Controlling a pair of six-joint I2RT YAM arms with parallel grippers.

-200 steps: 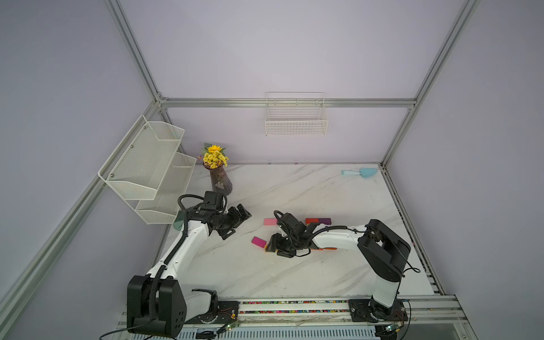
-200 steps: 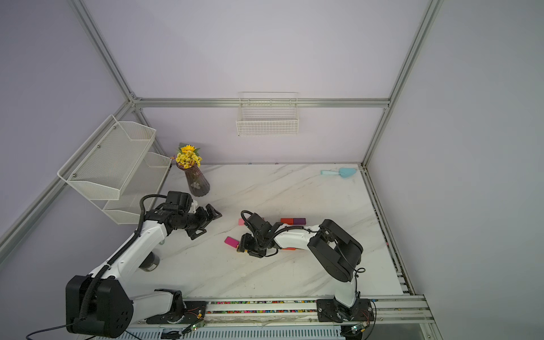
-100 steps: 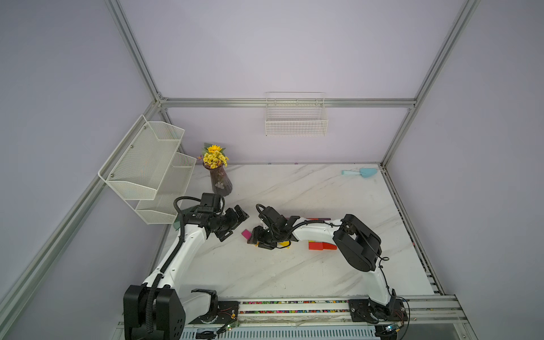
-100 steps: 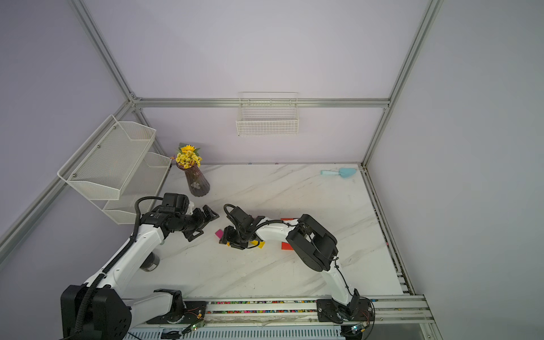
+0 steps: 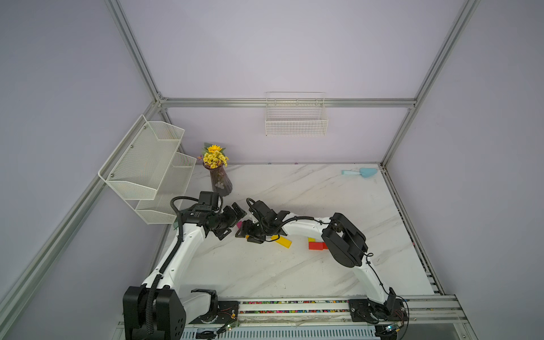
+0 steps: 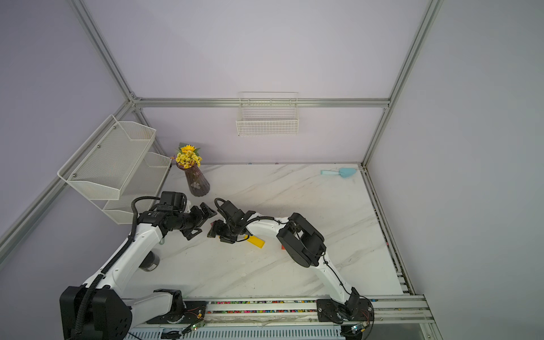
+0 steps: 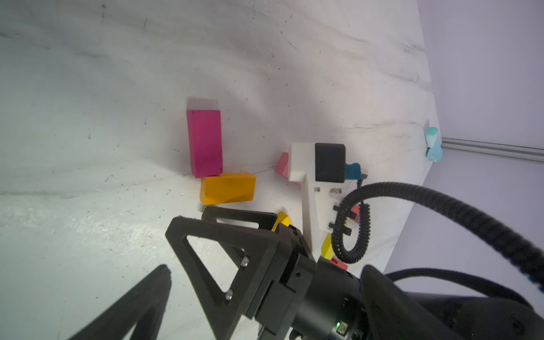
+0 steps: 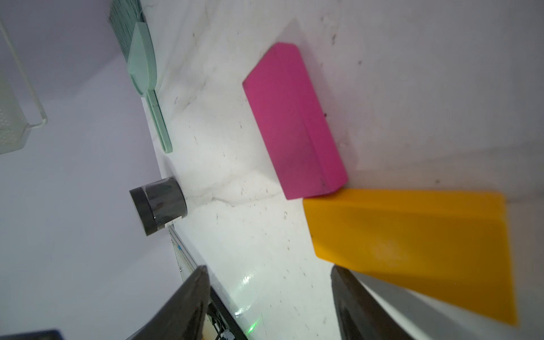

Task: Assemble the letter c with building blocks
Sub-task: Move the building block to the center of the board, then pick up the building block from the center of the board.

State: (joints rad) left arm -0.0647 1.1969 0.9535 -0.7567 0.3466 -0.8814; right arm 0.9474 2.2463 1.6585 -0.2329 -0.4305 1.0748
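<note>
Robot lab cell, aluminium frame (image 5: 220, 102), lilac walls (image 5: 265, 44), marble-look table (image 5: 309, 188)

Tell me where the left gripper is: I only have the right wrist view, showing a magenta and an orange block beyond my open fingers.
Observer: In both top views the left gripper stands wide open and empty, facing the right gripper at close range.
Operator: Any blocks behind me?
Observer: A yellow block lies flat on the table just behind the right gripper.
Operator: Anything else nearby?
Observer: The left wrist view shows a light pink block, partly hidden behind the right wrist's camera mount.
</note>
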